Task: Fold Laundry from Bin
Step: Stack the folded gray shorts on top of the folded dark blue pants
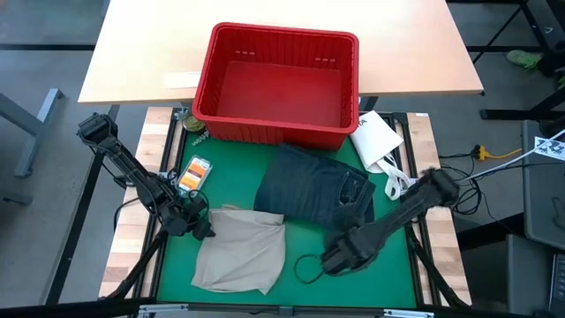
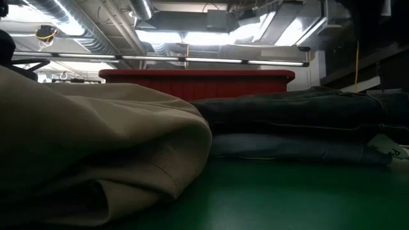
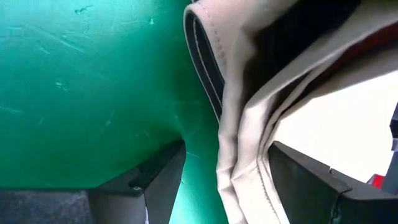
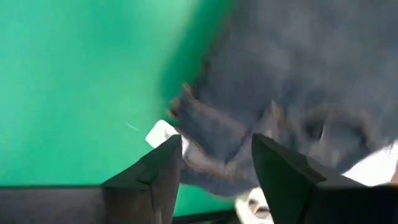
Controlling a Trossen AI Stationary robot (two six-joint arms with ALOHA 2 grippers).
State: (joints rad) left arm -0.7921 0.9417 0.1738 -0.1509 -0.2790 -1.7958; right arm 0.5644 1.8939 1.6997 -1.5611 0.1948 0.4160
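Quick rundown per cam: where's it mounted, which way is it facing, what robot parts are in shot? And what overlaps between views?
High: above the table, looking straight down; red bin, denim jeans, khaki trousers, both arms.
Low: at table-top height, looking level across; khaki trousers near, jeans and bin behind; part of the left arm shows at the left edge.
Left wrist: looks past the open left gripper, which straddles a khaki hem.
Right wrist: looks past the open right gripper at the jeans.
Shared: high and low both show bin, jeans, khakis.

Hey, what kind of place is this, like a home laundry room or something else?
Probably a robotics lab or workshop, not a home: exposed ceiling ducts overhead, two robot arms over a green mat on a framed table, and cables on the grey floor beside it.
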